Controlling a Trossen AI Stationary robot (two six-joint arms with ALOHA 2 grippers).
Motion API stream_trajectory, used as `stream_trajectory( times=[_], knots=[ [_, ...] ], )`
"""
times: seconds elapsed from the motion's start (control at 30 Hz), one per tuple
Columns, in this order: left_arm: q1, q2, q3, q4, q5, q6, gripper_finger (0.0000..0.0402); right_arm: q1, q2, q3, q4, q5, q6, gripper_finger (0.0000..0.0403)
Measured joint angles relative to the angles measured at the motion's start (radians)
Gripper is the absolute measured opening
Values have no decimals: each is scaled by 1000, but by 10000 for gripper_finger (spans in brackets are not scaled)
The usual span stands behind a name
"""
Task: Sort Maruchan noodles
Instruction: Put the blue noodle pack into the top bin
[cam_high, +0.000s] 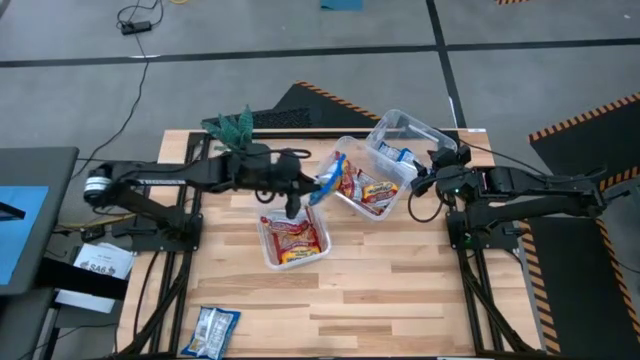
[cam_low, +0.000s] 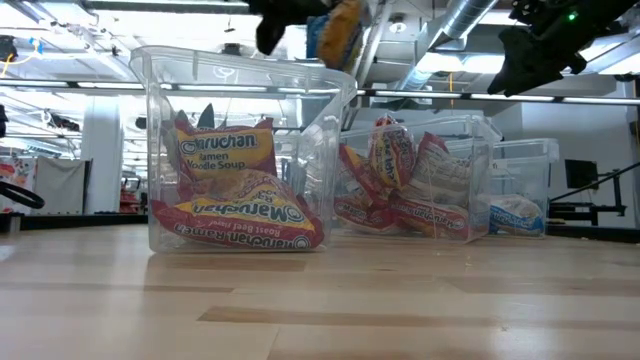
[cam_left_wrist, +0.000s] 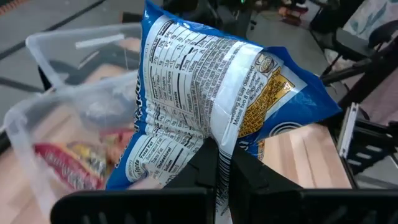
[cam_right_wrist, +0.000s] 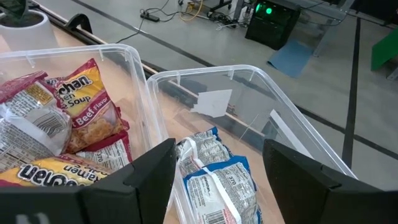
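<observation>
While its crinkled back is showing a nutrition panel and a yellow patch, the blue-and-white packet (cam_left_wrist: 211, 99) is hanging clamped in the left gripper (cam_left_wrist: 217, 163) above the middle tub (cam_high: 345, 205) of red packets (cam_high: 362, 188); the right gripper (cam_right_wrist: 216, 163) is hovering with fingers apart over the far tub (cam_high: 432, 132); another blue packet (cam_high: 212, 331) is lying near the table's front edge.

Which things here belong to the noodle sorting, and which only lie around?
Job:
- blue packet, gripped by left fingers
- blue packet near the table edge
- red packets in the near tub
- blue packets in the far tub

Lying about:
- green plant
</observation>
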Motion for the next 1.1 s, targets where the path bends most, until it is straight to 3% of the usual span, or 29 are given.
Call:
stream_trajectory(
  times=[0.23, 0.37, 0.57, 0.87, 1.1],
  knots=[
    [40, 99, 54, 138, -1, 60, 0, 0, 0, 0, 12, -1, 1, 262],
    [96, 219, 137, 237, 16, 105, 0, 0, 0, 0, 62, -3, 1, 262],
    [202, 475, 369, 286, 129, 109, 0, 2, 0, 0, 113, -8, -8, 262],
    [278, 845, 718, 441, 118, 154, 0, 4, 0, 0, 162, -7, -59, 262],
    [282, 1045, 928, 513, 110, 118, 0, 11, 0, 0, 168, -8, -63, 262]
  ],
)
